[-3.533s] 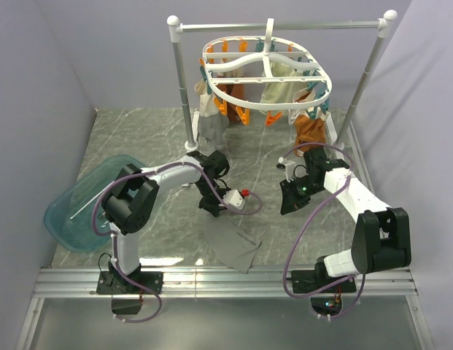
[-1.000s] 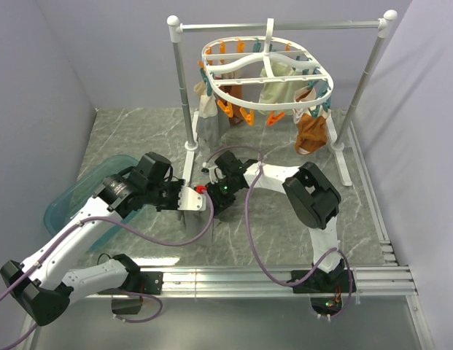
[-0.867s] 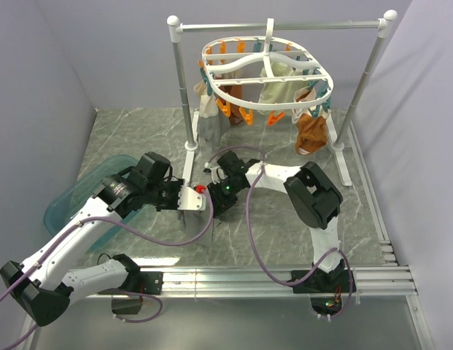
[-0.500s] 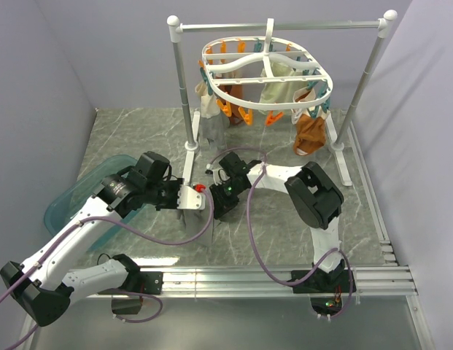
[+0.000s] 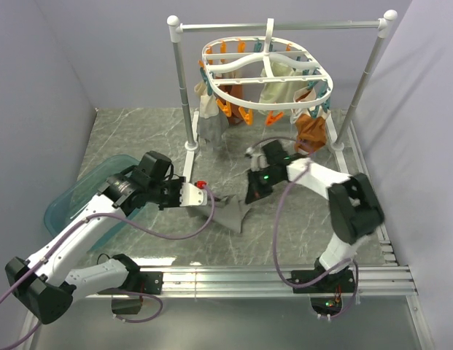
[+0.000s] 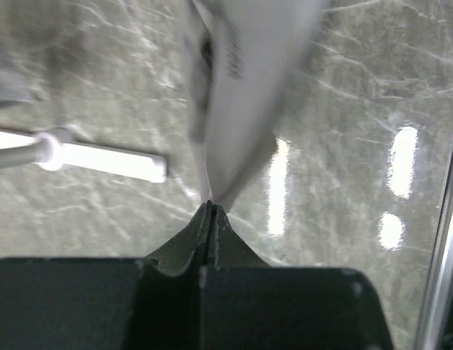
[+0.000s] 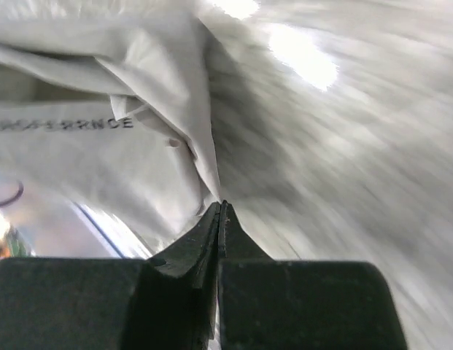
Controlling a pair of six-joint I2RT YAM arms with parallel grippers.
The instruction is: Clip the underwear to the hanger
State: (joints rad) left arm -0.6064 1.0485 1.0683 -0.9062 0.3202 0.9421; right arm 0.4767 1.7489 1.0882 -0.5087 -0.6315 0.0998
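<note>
1. The left end effector (image 6: 211, 210) is closed, its tips pinching one corner of the grey underwear (image 5: 232, 213). The cloth runs straight away from the tips.
2. The right end effector (image 7: 220, 208) is also shut, nipping a fold of the same garment at its other end.
3. The underwear hangs spread between the two grips, below the hanger (image 5: 267, 60) and on its near side. It sits low over the desk (image 5: 138, 138). Whether the sagging middle touches the desk cannot be told.
4. The garment's long axis runs side to side, roughly along the hanger's near rim. The hanger lies up and away from both grips. The right end effector is nearer, sitting almost under the orange pegs (image 5: 241, 113) on that rim, so lifting that end first looks likely.
5. Dark capitals run along the cloth in the right wrist view. They are blurred and seem to end in "RNCE". The print in the left wrist view is unreadable.
</note>
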